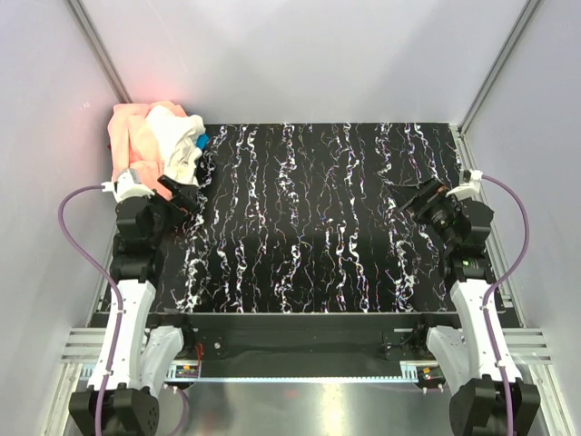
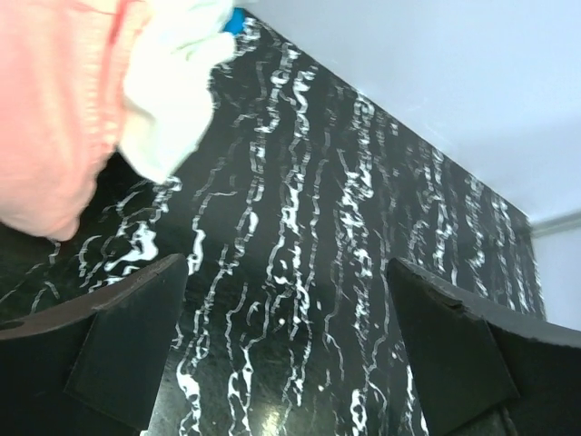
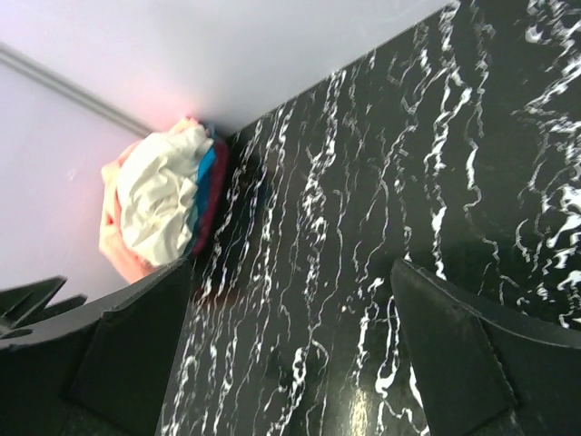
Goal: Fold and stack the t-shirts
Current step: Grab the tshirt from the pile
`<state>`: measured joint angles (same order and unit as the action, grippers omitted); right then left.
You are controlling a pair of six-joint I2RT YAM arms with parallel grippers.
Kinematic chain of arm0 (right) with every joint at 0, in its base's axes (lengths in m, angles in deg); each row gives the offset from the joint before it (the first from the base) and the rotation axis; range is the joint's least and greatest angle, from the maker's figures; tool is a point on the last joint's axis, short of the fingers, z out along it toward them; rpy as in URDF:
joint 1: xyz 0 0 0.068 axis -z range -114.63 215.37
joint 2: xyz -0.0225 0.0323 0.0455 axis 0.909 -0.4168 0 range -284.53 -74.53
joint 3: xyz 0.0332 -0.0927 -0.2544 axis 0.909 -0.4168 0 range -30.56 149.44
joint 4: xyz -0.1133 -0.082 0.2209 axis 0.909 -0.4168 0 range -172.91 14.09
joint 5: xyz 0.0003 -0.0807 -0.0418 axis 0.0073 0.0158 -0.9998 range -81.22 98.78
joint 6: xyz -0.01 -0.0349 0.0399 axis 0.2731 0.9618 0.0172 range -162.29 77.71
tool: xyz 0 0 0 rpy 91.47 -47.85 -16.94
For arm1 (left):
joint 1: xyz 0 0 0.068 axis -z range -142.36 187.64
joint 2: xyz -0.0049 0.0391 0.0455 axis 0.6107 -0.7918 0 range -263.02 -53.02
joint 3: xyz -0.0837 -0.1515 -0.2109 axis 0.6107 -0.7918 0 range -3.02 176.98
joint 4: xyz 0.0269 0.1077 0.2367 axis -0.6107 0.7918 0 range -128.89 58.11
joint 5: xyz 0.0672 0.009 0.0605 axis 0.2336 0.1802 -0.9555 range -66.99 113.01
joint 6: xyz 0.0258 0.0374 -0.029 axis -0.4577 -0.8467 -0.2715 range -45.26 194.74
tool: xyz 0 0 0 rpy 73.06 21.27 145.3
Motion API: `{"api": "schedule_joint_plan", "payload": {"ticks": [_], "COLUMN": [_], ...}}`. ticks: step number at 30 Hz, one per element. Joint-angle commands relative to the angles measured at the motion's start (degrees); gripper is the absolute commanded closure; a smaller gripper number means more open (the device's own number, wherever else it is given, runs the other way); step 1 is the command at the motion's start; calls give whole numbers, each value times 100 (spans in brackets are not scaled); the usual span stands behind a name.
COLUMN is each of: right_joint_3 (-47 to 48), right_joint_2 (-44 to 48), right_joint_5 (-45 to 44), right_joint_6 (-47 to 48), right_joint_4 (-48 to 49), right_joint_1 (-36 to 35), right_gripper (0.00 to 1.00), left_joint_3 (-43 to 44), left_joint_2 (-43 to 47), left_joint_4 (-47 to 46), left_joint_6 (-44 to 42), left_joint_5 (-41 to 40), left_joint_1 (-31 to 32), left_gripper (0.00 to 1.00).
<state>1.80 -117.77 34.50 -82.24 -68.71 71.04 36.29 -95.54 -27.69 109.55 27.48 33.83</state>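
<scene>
Several t-shirts are seen heaped in one crumpled pile [image 1: 154,145] at the far-left corner of the black, white-veined table [image 1: 318,236], pushed up against the enclosure walls [image 1: 54,136]. The salmon-pink t-shirt [image 1: 127,136] is found on the wall side of the heap. The cream-white t-shirt [image 1: 177,136] is bunched against it on the table side, and a sliver of the bright blue t-shirt [image 1: 201,141] is exposed at the cream one's right edge. In the right wrist view a dark pink layer [image 3: 218,195] is made out just beside the blue, at the pile's table-side edge. All the shirts are seen crumpled, not folded.

The left gripper [image 1: 182,193] is held just beside the near edge of the pile, its jaws spread wide with only bare tabletop between them. In the left wrist view the salmon and cream cloth is shown ahead of the jaws and to their left; whether cloth is touched cannot be told. The right gripper [image 1: 419,198] is positioned near the right edge of the table, well apart from the pile, and is likewise spread, with nothing pinched.
</scene>
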Motion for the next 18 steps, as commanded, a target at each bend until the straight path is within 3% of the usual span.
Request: {"api": "schedule_joint_plan", "payload": {"ticks": [1,2,5,10,14,18], "right_joint_3": [218,157,200,166,218,245], "right_joint_2": [-123,-105,-53,-175,-386,-466], "right_joint_5": [628,619,470,496,400,382], "right_joint_6": [136,162,390,505,558,593], "right_joint_4": [9,9,-427,-413,-491,-615], "right_joint_1": [-22,-22,-22,-49,-145,-180], "right_gripper": [0,0,0,0,0,0], "left_joint_3": [174,234,331,385,236,-90], "left_joint_2": [-317,-379,-677,-916,-679,-546], "left_joint_4": [-67,143,558,787,1112,832], "left_joint_6": [105,262,290,307,535,624], "left_joint_5": [-428,-1099,-1990,-2406,-3370,-3435], "left_joint_1": [-23,-23,-23,-14,-23,-154], "left_gripper": [1,1,1,1,1,1]}}
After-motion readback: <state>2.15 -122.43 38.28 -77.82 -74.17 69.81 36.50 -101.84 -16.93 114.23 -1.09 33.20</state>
